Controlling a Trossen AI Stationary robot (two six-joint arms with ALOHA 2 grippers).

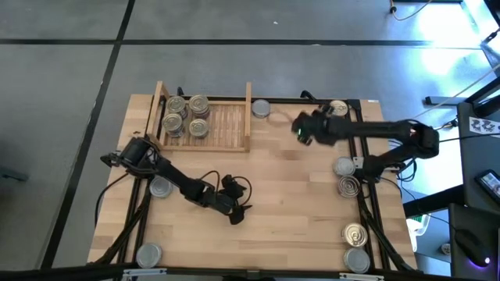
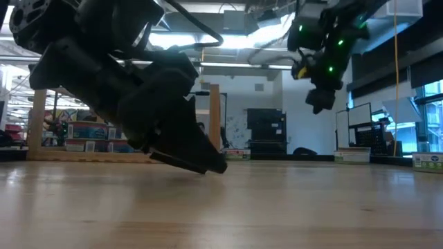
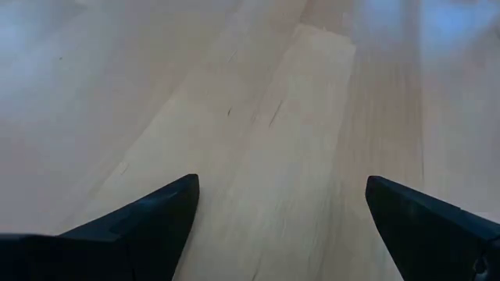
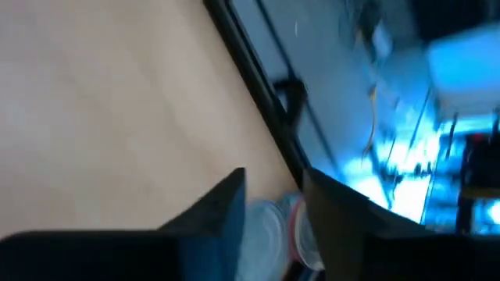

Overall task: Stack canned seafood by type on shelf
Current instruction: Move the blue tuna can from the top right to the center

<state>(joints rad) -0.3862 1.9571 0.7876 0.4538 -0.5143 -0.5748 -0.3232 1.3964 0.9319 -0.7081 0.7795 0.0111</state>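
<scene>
over the far side of the worktop (image 1: pixel 289 195), the right hand (image 1: pixel 300 129) is hanging raised, its fingers drawn near together with a narrow gap and nothing visibly clamped. a grey-topped can (image 4: pixel 269 226) is showing just beyond those fingers in the wrist view; another can (image 1: pixel 261 108) is sitting just outside the shelf (image 1: pixel 226 129), near this hand. to do this step well, it should be centring over one can, spreading before descending and matching the tin to its own type among the stacked cans (image 1: pixel 186 115) on the shelf. the left hand (image 1: pixel 233 212) is resting low near the middle, fingers (image 3: pixel 148 222) wide apart, empty.
</scene>
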